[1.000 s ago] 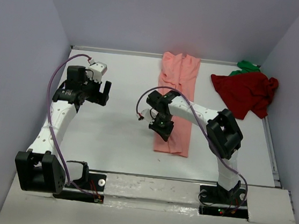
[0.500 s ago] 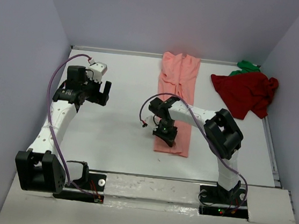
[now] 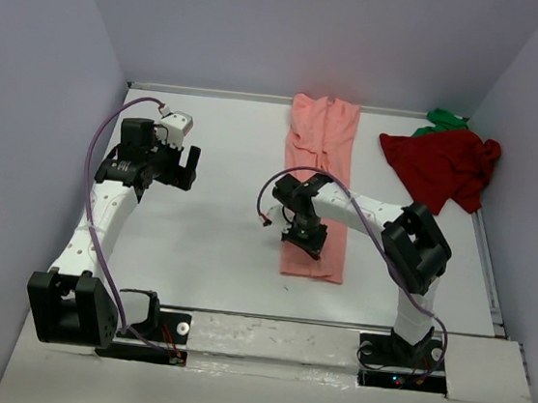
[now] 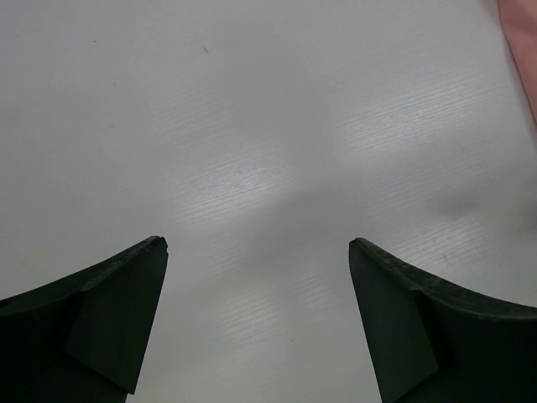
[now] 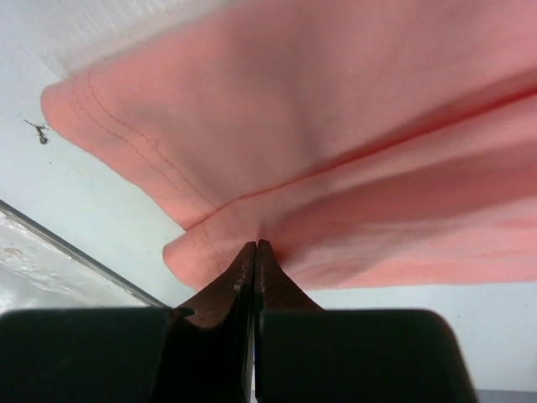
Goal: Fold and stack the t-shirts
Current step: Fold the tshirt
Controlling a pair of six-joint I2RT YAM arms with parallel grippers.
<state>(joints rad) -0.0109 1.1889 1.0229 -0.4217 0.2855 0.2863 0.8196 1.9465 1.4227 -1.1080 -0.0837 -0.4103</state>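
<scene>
The right hand (image 5: 254, 245) is clamped on a pinch of the salmon-pink t-shirt (image 5: 336, 126) close to its near hem, probably to tug that end to the right and straighten it. The shirt lies as a long strip mid-bench (image 3: 206, 243). The dark red t-shirt (image 3: 443, 168) and green t-shirt (image 3: 444, 117) wait at the far right. The left hand (image 4: 256, 252) hangs with its fingers spread apart over bare bench, out of the way.

The salmon-pink t-shirt (image 3: 320, 159) is plain, its hem stitched in matching pink. To its right in the top view lie a plain dark red t-shirt (image 3: 443, 168) and a bright green t-shirt (image 3: 446, 118). The table (image 3: 206, 243) is white, the cable (image 3: 137, 100) purple.
</scene>
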